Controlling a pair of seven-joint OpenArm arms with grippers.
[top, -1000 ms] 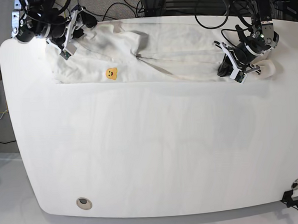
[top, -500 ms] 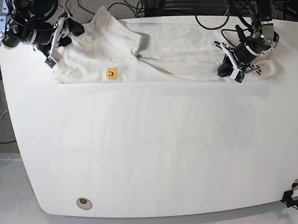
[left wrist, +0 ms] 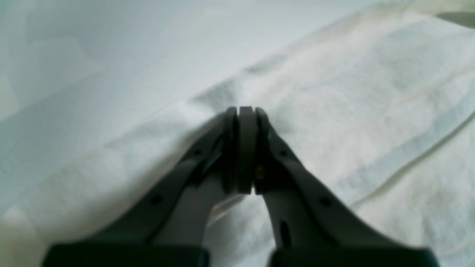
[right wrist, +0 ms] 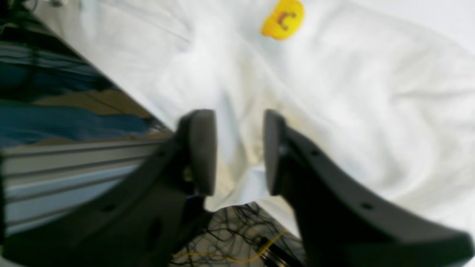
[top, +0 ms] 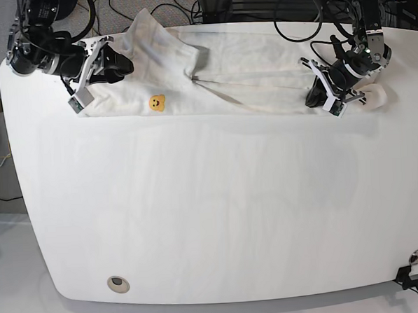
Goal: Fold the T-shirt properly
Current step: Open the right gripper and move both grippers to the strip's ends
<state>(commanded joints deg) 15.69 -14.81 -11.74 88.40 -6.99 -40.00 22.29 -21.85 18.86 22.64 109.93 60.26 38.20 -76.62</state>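
**Right pincer stands open over one end of the T-shirt, left pincer clenched at the other**

The right pincer (right wrist: 239, 152) is released, its two fingers spread apart with white cloth showing in the gap between them in its wrist view. The left pincer (left wrist: 243, 148) is clenched, its fingertips together against the cloth; whether a fold is caught between them, the pictures cannot tell.

The T-shirt (top: 246, 63) lies directly below both pincers, a long, narrow, wrinkled band running from one to the other. Just beside the right pincer, on the side toward the left one, sits the yellow bear-face mark (top: 157, 102), near the shirt's long edge. A pointed flap (top: 144, 25) of the cloth sticks out past the edge of the surface, near the right pincer. Between the pincers, a slanting fold crosses the band and runs toward the left one. Past the left pincer, on its outer side, the end of the shirt bunches up in a rounded curl (top: 379, 95).

The smooth white surface (top: 218, 205) spreads away from both pincers. Dark cables (top: 169, 6) loop beyond the shirt's outer edge. Well apart from the pincers, near the opposite edge of the surface, are two round fittings (top: 118, 284).
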